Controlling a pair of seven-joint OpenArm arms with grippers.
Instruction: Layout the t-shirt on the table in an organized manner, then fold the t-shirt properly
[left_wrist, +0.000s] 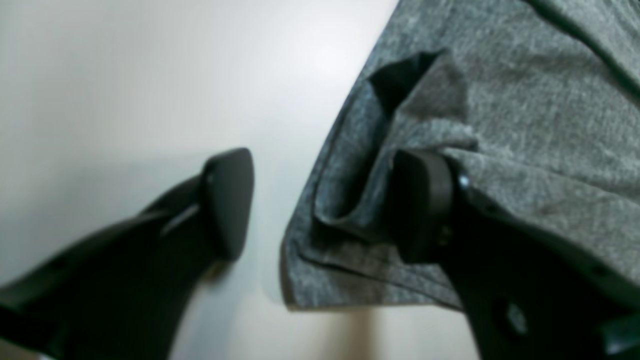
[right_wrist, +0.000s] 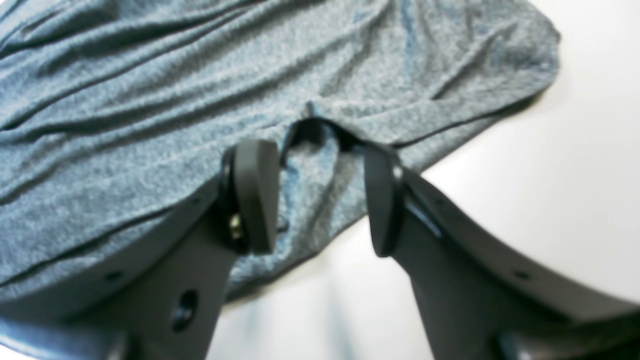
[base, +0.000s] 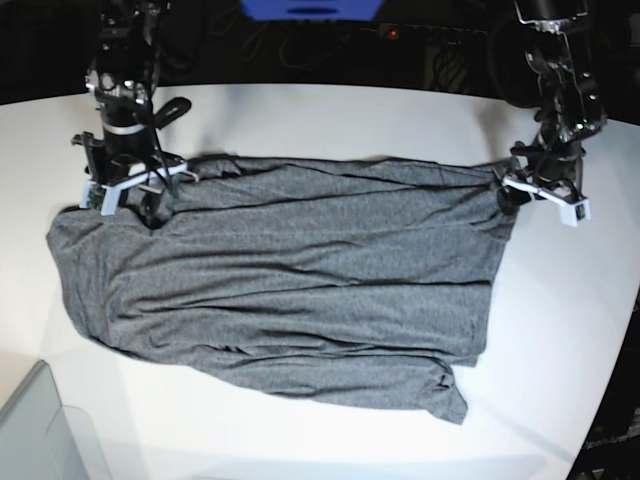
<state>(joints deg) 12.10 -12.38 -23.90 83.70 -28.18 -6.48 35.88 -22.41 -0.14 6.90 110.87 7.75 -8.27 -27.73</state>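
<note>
Readable text: none can be made out in any view.
t-shirt (base: 290, 280): no print, label or brand is seen on the grey knit.
tabletop (base: 560, 330): no marking or number is seen.

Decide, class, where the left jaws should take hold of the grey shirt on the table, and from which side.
Grip the raised fold at the shirt's far edge, where the open left gripper sits. Come from above, one jaw on bare table, one on cloth: that fold stands up, while the rest lies flat.
</note>
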